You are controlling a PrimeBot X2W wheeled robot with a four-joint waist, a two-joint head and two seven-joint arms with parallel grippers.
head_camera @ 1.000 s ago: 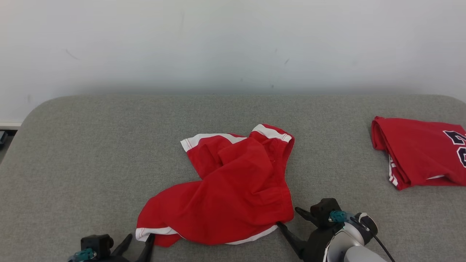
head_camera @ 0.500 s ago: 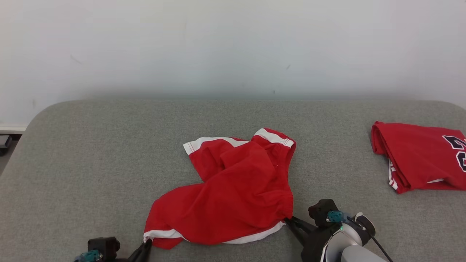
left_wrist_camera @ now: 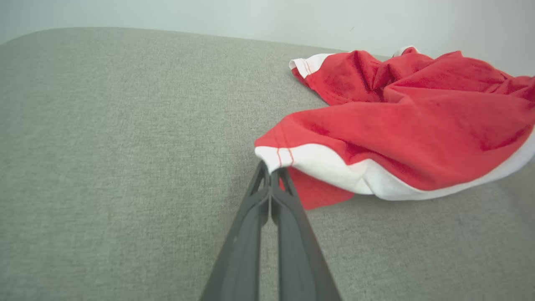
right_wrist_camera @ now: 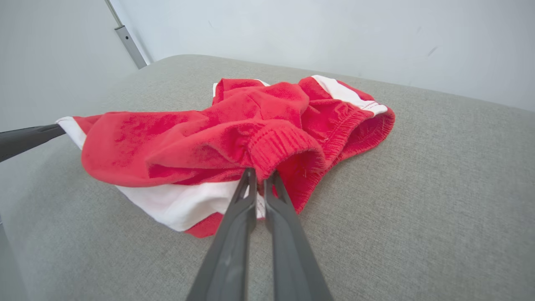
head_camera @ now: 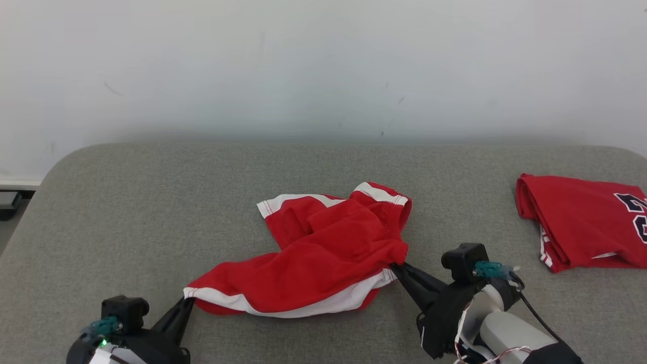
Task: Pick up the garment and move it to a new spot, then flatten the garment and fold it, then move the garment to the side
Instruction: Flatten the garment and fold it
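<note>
Our left gripper [left_wrist_camera: 271,169] is pressed together on the white-hemmed corner of the garment [head_camera: 328,253], a pair of red shorts. Our right gripper [right_wrist_camera: 260,175] is pressed together on the ribbed waistband at the other near corner. Both corners are raised a little, while the rest lies crumpled near the middle of the grey padded table [head_camera: 126,202]. To do this lift well, we think both arms should rise together with the near edge gently stretched, so that no corner slips out. The cloth should clear the surface before we carry it, and go away from the folded red jersey [head_camera: 581,222] at the far right. The head view gives us the whole layout and the jersey. The wrist views show how thin each pinch is, and the right one shows the elastic waistband clearly.
</note>
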